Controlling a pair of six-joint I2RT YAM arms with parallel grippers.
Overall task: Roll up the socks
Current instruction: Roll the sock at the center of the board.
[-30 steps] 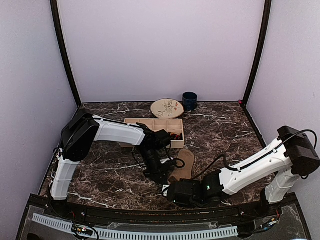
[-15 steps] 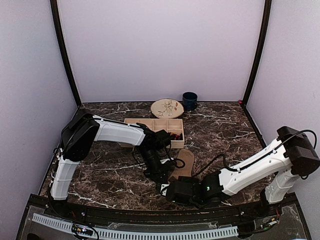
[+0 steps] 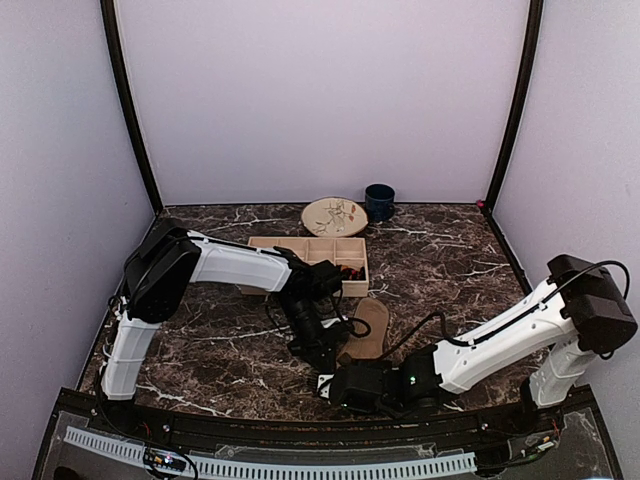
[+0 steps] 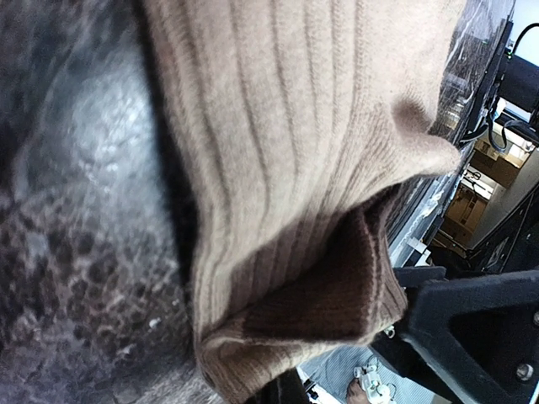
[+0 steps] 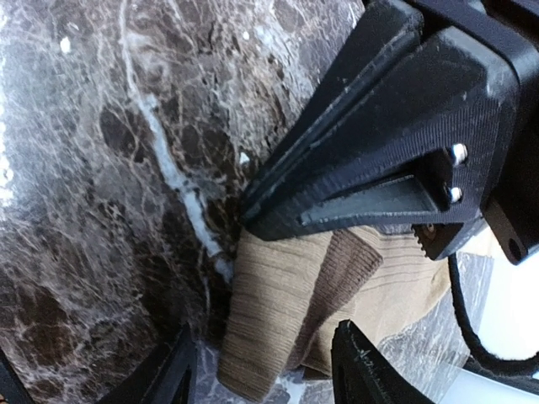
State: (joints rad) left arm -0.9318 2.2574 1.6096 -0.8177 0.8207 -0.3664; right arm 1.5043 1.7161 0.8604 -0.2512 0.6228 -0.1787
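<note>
Motion is all on one side: the right gripper (image 3: 328,384), jaws parted and empty, has slid left toward the cuff of the ribbed tan-brown fabric sock (image 3: 368,326) on the dark marble table (image 3: 205,335); the left gripper (image 3: 322,350) stays clenched on that sock, so rolling looks ready to begin

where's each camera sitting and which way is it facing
Top external: high behind the arms, facing the back wall across the table; left arm, right arm, bases nearest.
Right wrist: low, looking down at the table; right gripper open at the bottom, left gripper over the tan sock.
Left wrist: close against the sock; own fingertips just visible at the bottom, right gripper lower right.
Both wrist views share the sock's cuff.
</note>
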